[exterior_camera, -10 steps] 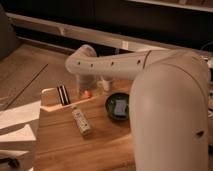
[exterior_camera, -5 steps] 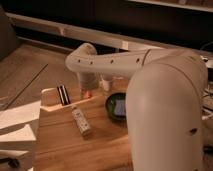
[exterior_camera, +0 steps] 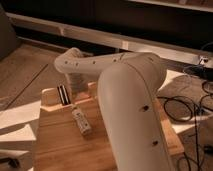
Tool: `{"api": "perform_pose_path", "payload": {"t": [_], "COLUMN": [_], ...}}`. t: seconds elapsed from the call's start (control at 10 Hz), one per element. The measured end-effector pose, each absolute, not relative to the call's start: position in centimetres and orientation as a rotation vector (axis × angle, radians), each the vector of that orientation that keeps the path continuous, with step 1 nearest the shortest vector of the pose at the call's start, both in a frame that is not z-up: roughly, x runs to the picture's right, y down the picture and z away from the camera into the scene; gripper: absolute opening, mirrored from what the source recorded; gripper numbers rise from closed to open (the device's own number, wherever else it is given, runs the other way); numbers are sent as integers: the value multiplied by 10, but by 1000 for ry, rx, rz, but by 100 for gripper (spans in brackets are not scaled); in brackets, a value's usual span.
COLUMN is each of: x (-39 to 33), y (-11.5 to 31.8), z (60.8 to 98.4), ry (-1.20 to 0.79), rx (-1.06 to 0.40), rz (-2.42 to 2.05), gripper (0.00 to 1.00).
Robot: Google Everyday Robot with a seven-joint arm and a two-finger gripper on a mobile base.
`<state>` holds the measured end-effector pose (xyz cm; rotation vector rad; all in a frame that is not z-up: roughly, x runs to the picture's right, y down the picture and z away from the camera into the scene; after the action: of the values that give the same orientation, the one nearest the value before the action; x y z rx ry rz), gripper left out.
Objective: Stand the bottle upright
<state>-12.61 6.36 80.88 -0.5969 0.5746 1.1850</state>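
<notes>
1. I see the gripper [exterior_camera: 76,90] hanging at the far edge of the wooden table [exterior_camera: 55,145], below the arm's bent elbow, with its fingers apart and nothing between them.
2. The bottle [exterior_camera: 81,121] lies flat on the wood, near the gripper at its 6 o'clock but apart from it. Its long axis runs from 11 to 5 o'clock.
3. I see the striped block [exterior_camera: 62,93] just beside the gripper at its 9 o'clock.
4. Black cables [exterior_camera: 185,107] lie on the floor at 3 o'clock.
</notes>
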Motion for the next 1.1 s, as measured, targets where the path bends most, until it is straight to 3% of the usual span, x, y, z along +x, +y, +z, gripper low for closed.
{"api": "perform_pose_path", "payload": {"t": [0.4, 1.1], "x": [-136, -155], "y": [100, 86], "z": [837, 849], "ry": [643, 543], "rx": [-693, -660], "rz": [1145, 1107], "gripper": [65, 65]}}
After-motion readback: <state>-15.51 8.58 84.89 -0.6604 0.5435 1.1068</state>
